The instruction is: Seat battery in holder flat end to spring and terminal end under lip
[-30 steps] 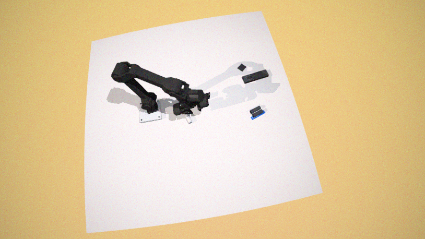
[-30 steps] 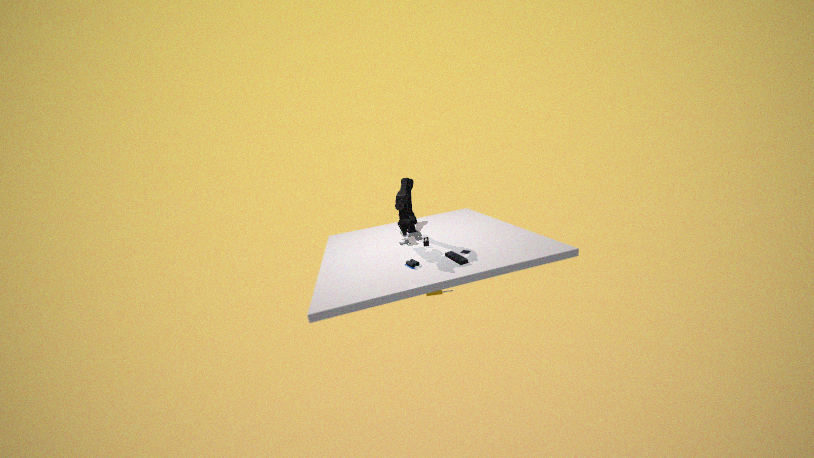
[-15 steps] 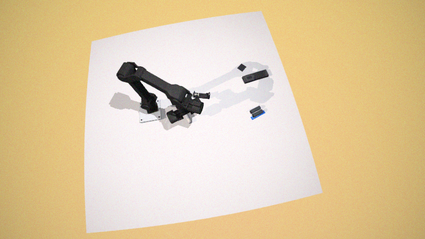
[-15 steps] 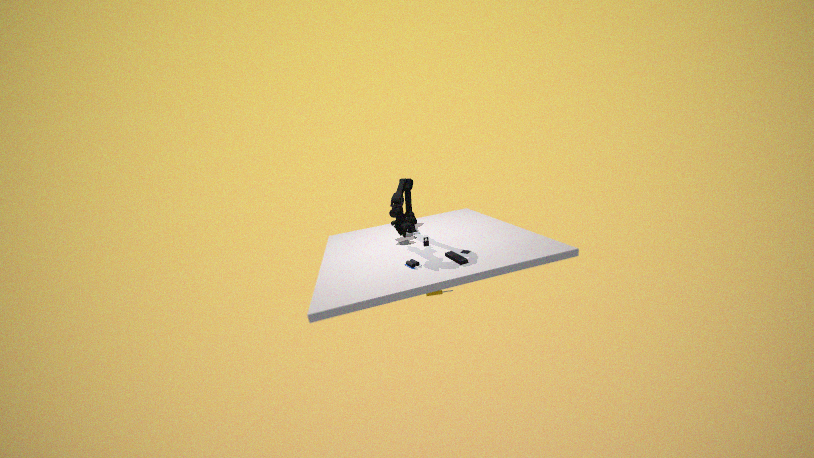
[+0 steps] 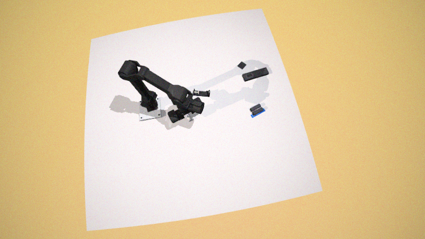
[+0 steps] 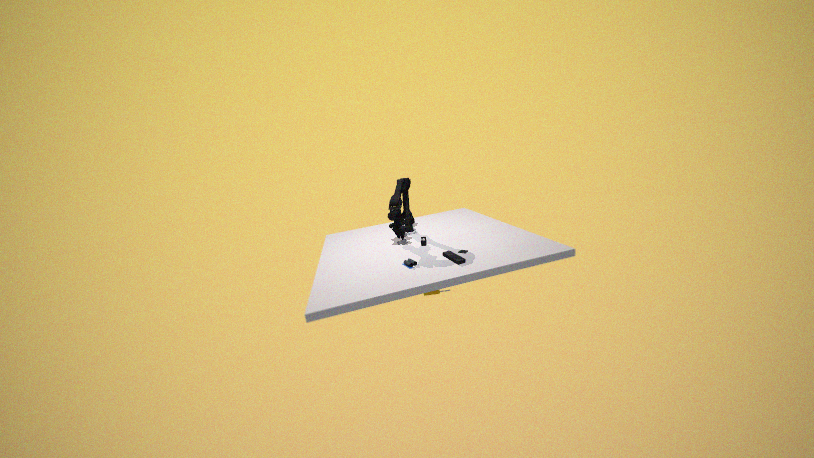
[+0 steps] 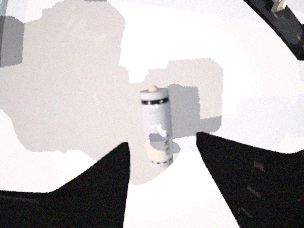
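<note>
A white battery (image 7: 159, 120) with dark bands lies on the table in the wrist view, its terminal nub toward the top of the view. In the top view the arm mostly hides it. My gripper (image 7: 163, 143) is partly open, its two black fingertips apart on either side of the battery's lower part as seen from the wrist, with gaps on both sides. Whether the tips are level with the battery cannot be told. The black holder (image 5: 203, 93) (image 6: 423, 241) (image 7: 286, 27) stands apart from the battery, with a pale spring at one end; no battery shows in it.
A long black box (image 5: 255, 74) (image 6: 453, 256) and a small dark square (image 5: 241, 65) (image 6: 462, 251) lie beyond the holder. Two dark rounded blocks (image 5: 257, 109) (image 6: 409, 263) sit by a blue strip. A yellow object (image 6: 432, 292) shows below the table's near edge.
</note>
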Controlling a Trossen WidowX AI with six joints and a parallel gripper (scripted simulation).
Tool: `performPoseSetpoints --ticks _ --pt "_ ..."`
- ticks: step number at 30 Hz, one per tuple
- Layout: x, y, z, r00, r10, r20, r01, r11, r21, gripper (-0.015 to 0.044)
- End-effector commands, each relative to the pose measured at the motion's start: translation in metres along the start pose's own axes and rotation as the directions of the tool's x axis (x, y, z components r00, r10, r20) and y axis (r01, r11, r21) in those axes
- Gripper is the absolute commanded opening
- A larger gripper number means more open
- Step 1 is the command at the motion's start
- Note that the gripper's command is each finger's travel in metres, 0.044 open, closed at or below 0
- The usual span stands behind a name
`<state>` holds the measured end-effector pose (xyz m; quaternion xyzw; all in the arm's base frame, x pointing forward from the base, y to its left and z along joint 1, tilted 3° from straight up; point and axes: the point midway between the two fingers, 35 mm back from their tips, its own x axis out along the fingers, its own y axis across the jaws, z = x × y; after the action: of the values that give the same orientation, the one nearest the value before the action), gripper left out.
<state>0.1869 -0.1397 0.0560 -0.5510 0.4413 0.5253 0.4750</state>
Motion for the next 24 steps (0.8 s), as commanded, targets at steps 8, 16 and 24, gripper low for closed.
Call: performPoseSetpoints --ticks 8,16,24 --pt "0.018 0.001 0.002 1.0 0.0 0.008 0.0 1.0 -0.004 0.0232" --pt "0.027 0.001 0.003 1.0 0.0 0.008 0.0 1.0 -0.004 0.0206" --pt "0.027 0.001 0.003 1.0 0.0 0.008 0.0 1.0 -0.004 0.0074"
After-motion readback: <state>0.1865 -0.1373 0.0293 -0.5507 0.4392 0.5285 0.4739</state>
